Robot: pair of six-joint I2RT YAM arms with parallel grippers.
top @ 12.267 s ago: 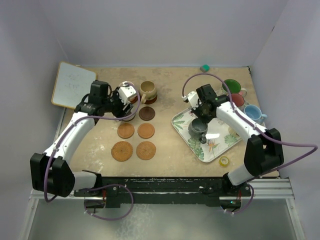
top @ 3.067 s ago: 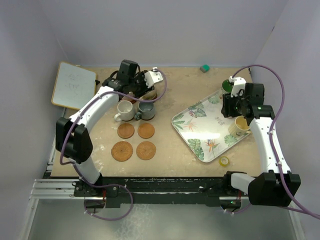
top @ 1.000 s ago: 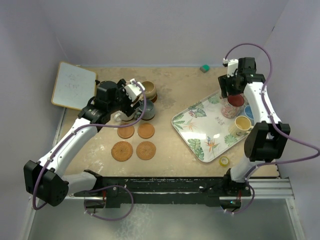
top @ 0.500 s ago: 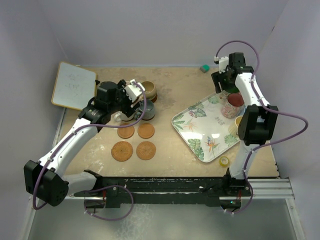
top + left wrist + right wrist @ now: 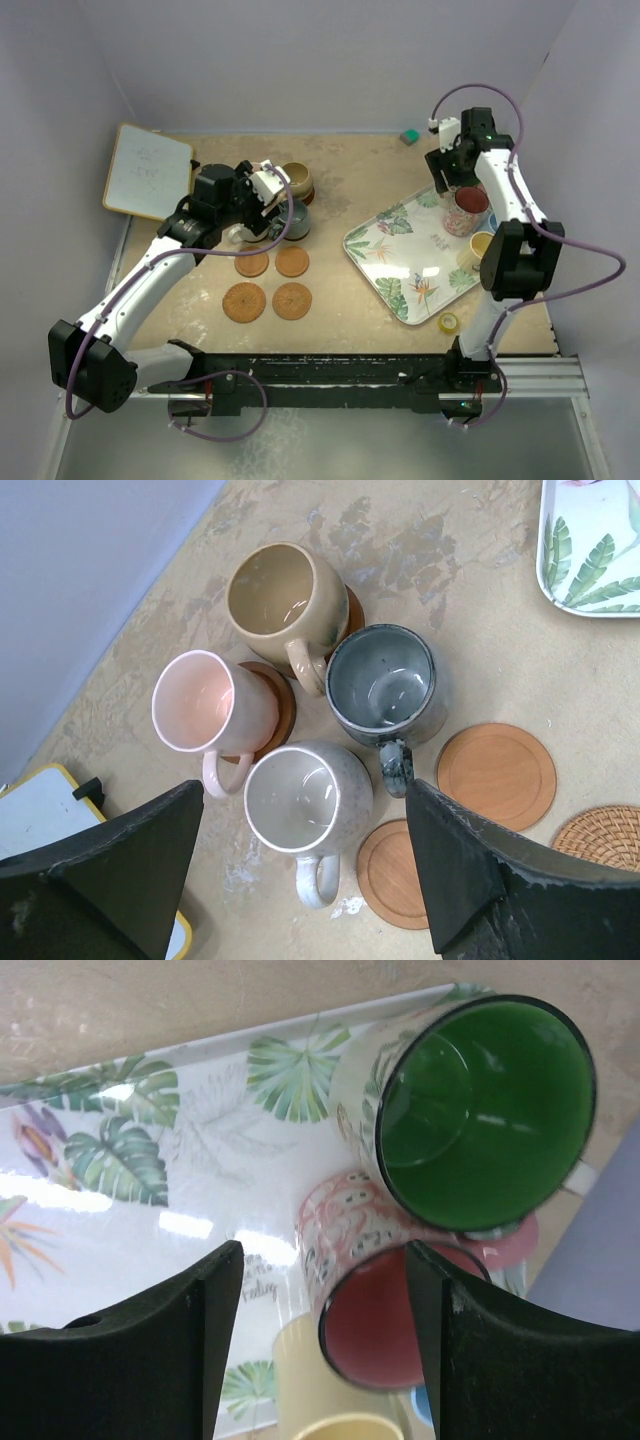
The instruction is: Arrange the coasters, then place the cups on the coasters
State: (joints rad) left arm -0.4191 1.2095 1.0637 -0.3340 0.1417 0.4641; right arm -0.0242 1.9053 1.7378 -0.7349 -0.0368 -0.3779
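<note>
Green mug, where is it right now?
Right wrist view, upper right: the green mug stands by the far corner of the leaf-print tray, right beside the red mug.

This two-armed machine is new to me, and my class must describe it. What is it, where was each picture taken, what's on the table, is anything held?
Two robot arms are bolted at a table's edge. One picture looks down from above; the others come from a camera on each wrist. The left hand hangs open over four mugs, with bare coasters beside them. The right hand hangs open over a green mug and a red mug by a leafy tray. Nothing is held.
</note>
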